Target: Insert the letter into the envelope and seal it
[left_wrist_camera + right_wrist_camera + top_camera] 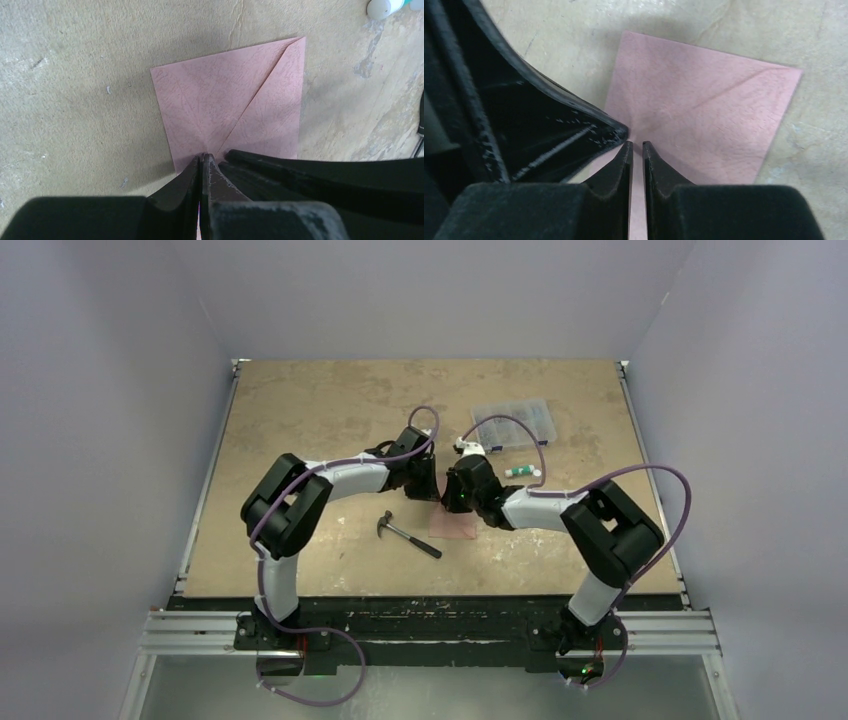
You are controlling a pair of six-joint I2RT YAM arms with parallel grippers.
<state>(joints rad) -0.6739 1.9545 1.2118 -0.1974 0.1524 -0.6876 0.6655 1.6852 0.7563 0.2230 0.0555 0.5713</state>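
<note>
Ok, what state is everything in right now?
envelope: lying flat, flap looks folded down.
letter: not visible.
left gripper: shut, tips at the flap's point.
right gripper: slightly open over the envelope.
hammer: lying flat, untouched.
organizer box: appears closed.
tube: uncapped, on its side.

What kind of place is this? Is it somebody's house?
Probably a robot lab's test booth, not a house: plain grey walls box in a worn table, two robot arms are bolted to its near edge, and a hammer lies there.
</note>
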